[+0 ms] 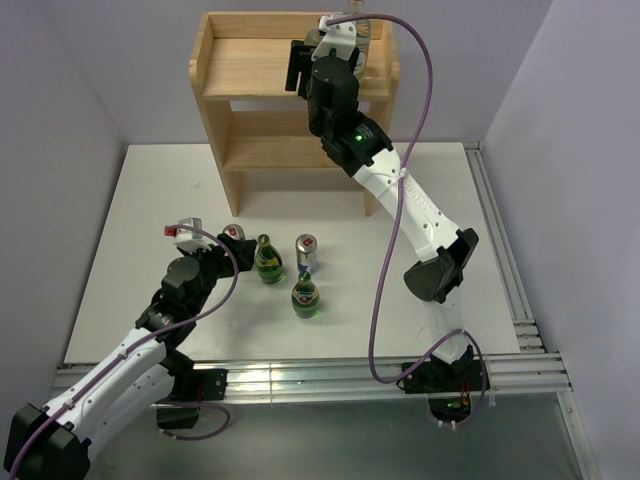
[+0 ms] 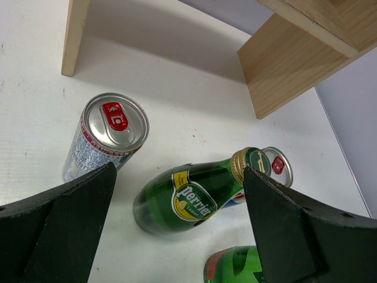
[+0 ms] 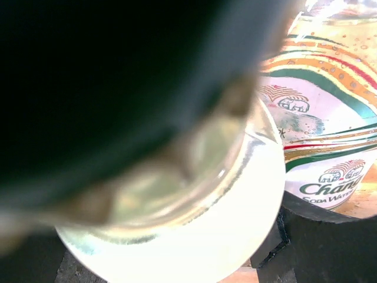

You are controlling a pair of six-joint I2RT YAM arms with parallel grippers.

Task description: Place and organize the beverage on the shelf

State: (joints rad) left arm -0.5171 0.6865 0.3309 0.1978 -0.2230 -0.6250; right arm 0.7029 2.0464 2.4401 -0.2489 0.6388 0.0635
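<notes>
The pine shelf (image 1: 258, 60) stands at the back of the table. My right gripper (image 1: 345, 35) is over the right end of its top board, shut on a clear water bottle (image 3: 194, 230) with a white label. A second water bottle (image 3: 330, 130) with a Chang label stands right beside it. My left gripper (image 1: 220, 252) is open, low over the table. Between its fingers I see a green bottle (image 2: 188, 197), a can (image 2: 109, 138) to its left, a second can (image 2: 275, 165) behind it and a second green bottle (image 2: 235, 266) nearer.
On the white table the green bottles (image 1: 267, 262) (image 1: 306, 296) and the cans (image 1: 307, 252) (image 1: 235, 234) stand close together in front of the shelf. The shelf's legs (image 2: 73, 35) are just behind them. The shelf's lower tiers (image 1: 270, 150) hold nothing.
</notes>
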